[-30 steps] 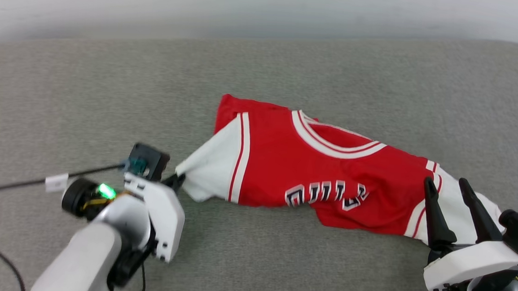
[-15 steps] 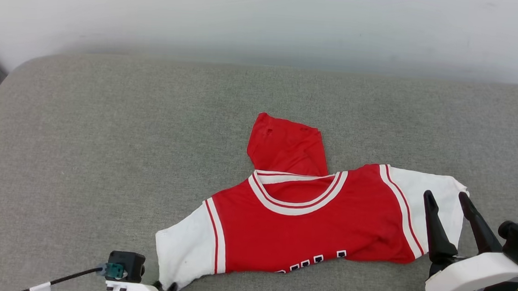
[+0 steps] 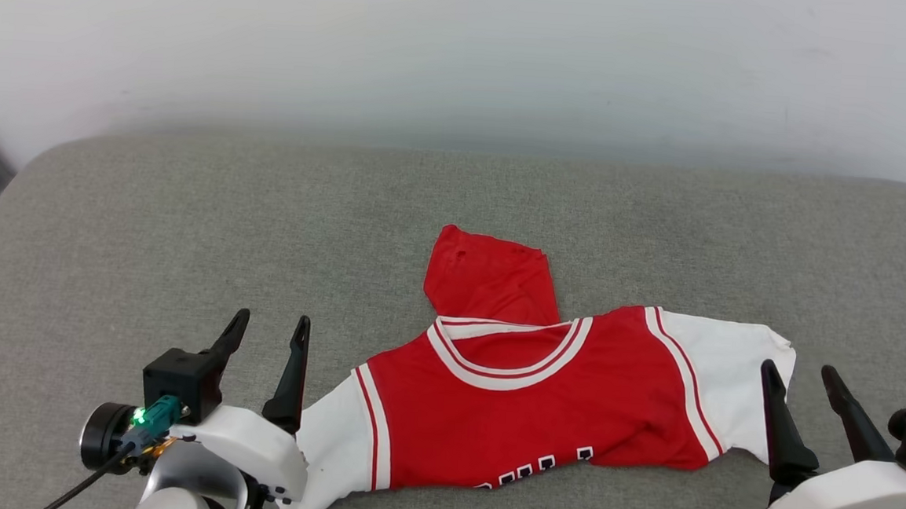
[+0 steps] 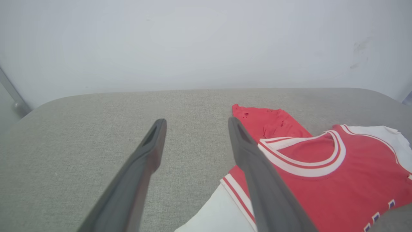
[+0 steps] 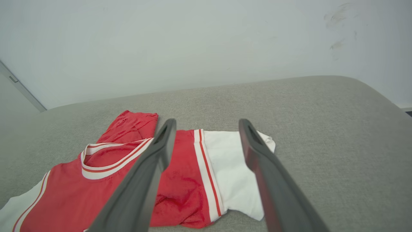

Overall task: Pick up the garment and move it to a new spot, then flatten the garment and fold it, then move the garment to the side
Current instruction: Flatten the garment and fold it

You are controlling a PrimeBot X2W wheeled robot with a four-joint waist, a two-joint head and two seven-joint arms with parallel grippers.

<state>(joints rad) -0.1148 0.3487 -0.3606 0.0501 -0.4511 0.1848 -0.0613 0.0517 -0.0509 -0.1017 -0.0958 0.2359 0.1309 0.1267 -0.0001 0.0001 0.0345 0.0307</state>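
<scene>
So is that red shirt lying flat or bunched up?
Bunched up: the garment lies rumpled on the grey cushion, a red flap sticking out behind its collar.

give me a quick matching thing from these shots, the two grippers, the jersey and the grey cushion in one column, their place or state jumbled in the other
Column one
1. left gripper
2. right gripper
3. garment
4. cushion

Column two
a. grey, lying under everything else
b. open, at the lower right of the head view
c. red and white, rumpled, with nothing gripping it
d. open, at the lower left of the head view

Pairs: 1-d, 2-b, 3-c, 4-a
</scene>
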